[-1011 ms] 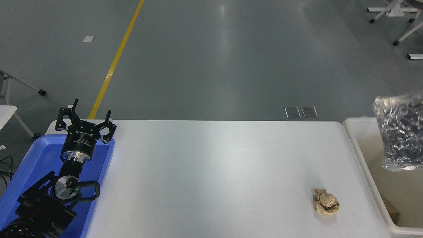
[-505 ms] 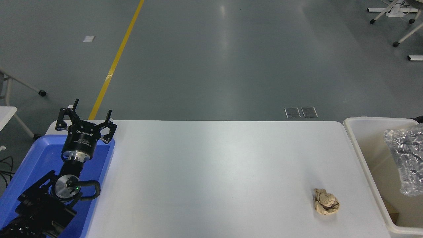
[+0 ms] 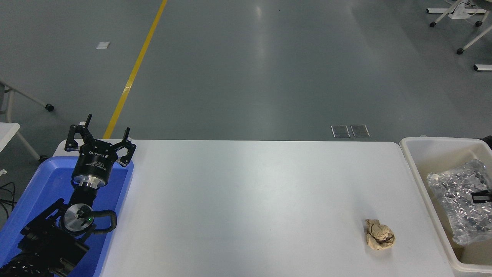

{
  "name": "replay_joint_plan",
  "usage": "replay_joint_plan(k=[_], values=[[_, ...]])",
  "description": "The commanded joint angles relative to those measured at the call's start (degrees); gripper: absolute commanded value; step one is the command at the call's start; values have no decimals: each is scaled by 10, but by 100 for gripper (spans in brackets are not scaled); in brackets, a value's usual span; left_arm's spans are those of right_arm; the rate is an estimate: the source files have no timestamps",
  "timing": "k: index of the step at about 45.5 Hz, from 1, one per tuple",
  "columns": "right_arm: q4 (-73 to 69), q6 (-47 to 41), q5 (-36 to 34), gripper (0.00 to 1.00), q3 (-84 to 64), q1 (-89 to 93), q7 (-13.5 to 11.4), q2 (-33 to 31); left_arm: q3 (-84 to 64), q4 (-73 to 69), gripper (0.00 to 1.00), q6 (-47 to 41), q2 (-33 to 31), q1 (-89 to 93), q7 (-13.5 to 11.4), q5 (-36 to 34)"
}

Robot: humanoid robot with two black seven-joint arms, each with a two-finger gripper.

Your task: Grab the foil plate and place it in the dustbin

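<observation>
The foil plate (image 3: 457, 198), crinkled shiny silver, lies tilted inside the dustbin (image 3: 438, 141), the cream-white bin off the table's right end. Its lower end is near the bin's front corner. Only a small black piece of my right gripper (image 3: 481, 197) shows at the right edge, over the foil plate. It has let go of the foil. My left gripper (image 3: 104, 132) is open and empty, parked at the lower left.
A crumpled tan paper ball (image 3: 379, 234) lies on the white table (image 3: 246, 200) near the front right, beside the dustbin. A shallow blue tray (image 3: 42, 184) sits under the parked left arm. Chair legs stand on the grey floor at the top right.
The foil plate has come down from high above the dustbin's far rim into the bin. It has turned from hanging upright to lying flatter. The left arm has not moved.
</observation>
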State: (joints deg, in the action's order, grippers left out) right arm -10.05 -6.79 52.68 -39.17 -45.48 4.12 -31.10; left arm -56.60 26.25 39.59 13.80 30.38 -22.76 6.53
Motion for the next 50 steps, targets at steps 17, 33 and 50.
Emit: replay_joint_plan(k=[17, 33, 50], values=[[-434, -154, -6, 100, -139, -409, 4, -148, 0, 0, 100, 4, 0, 0, 3, -1], [-628, -337, -259, 100, -225, -632, -2, -83, 0, 0, 100, 3, 0, -1, 2, 0], [-655, -382, -501, 100, -225, -756, -3, 60, 0, -1, 100, 0, 0, -2, 0, 1]])
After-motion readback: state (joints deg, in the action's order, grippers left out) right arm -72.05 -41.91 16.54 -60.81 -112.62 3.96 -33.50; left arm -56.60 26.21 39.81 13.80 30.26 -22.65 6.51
